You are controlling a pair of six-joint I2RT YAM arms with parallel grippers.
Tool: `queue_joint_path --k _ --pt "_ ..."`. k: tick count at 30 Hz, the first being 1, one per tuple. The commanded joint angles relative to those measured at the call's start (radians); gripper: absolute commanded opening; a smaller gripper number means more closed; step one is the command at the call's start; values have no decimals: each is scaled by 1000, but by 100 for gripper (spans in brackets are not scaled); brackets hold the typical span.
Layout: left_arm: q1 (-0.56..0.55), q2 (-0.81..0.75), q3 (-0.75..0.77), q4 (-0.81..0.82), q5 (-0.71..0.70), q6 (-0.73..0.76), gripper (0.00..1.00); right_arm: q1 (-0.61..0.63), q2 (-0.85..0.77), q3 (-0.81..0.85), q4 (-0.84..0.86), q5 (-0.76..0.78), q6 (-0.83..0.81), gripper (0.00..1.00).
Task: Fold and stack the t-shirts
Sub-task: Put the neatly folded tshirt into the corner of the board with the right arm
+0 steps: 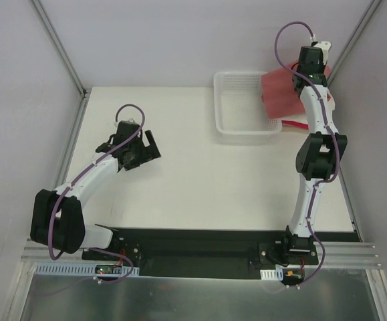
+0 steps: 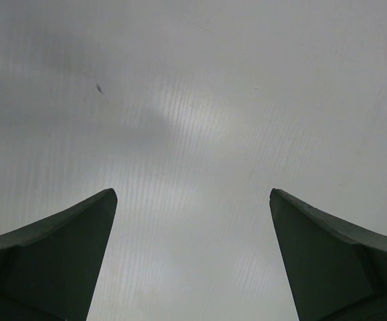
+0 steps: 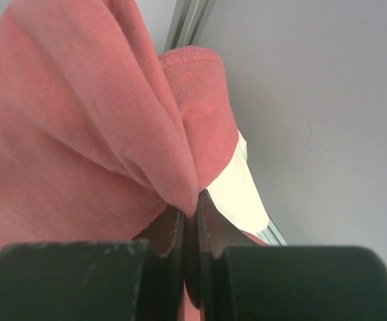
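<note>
At the far right, my right gripper [image 1: 305, 75] is shut on a pinched fold of the dusty salmon-red t-shirt [image 1: 280, 93]. In the right wrist view the jaws [image 3: 194, 200] clamp the bunched salmon cloth [image 3: 79, 120], which fills the left of that view. A patch of the cream-white t-shirt [image 3: 240, 187] shows beneath it. A strip of bright pink-red t-shirt [image 1: 295, 124] peeks out below the salmon one, beside the basket. My left gripper [image 1: 145, 150] hovers over the left of the table, open. Between its fingers [image 2: 193, 194] lies only bare table.
A white plastic lattice basket [image 1: 246, 130] stands at the back, right of centre, touching the shirts' left edge. Grey enclosure walls and an aluminium post [image 1: 353, 40] close in behind the right gripper. The white table [image 1: 213, 187] runs between the arms.
</note>
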Motion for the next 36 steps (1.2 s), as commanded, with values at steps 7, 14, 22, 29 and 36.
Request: queue_joint_path --k 7,14,22,29,36 --pt "5 41 66 -13 -30 5 99 -85 23 46 72 -9 90 1" --pt "5 70 87 -15 -27 3 99 -109 52 43 77 -26 82 1" --pt "5 93 95 -15 -28 5 99 -144 64 6 84 -43 111 1" --pt "5 125 112 -18 -22 2 99 -152 98 8 95 -83 101 2" --pt "5 136 118 -18 -17 -6 99 -158 118 0 80 -80 116 9"
